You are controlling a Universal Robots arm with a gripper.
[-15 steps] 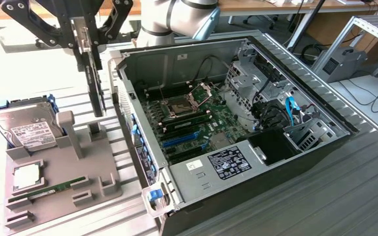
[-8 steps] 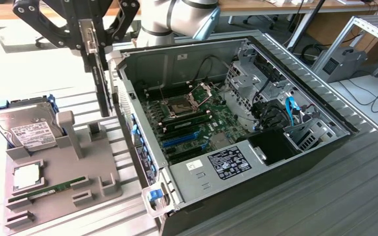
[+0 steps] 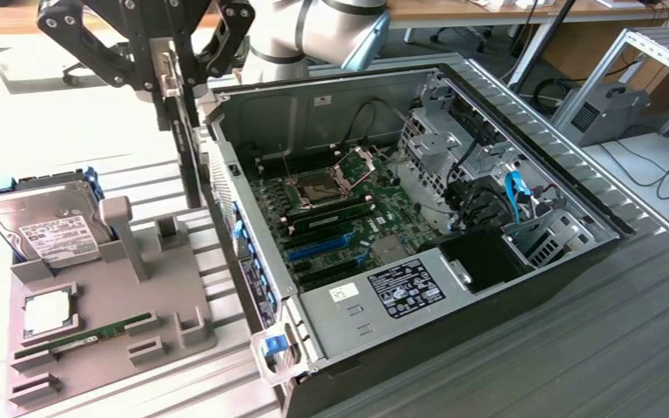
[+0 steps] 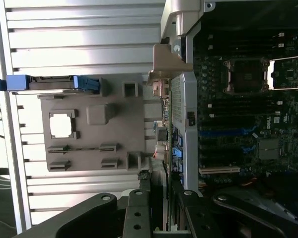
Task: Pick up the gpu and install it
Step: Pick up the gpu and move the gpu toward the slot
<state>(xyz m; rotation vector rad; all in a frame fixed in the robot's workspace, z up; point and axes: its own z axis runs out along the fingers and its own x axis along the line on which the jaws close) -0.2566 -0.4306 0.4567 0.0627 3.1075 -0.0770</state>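
My gripper [image 3: 174, 74] hangs high over the gap between the grey holder and the open computer case [image 3: 311, 104], shut on the gpu. The gpu [image 3: 192, 161] is a thin dark card seen edge-on, hanging straight down from the fingers, with its silver bracket up between them. Its lower end is level with the case's near wall, just outside it. In the wrist view the gpu [image 4: 158, 186] sits clamped between the black fingers [image 4: 137, 213], above the case's edge. The motherboard [image 3: 334, 209] lies open inside the case, with blue slots [image 3: 317, 251].
A grey parts holder [image 3: 114, 296] at the exterior view's left carries a silver hard drive [image 3: 50, 231], a square chip [image 3: 46, 312] and a green RAM stick [image 3: 84, 335]. The case's drive cages and cables [image 3: 486, 192] fill its far side. A metal rack [image 3: 648, 61] stands behind.
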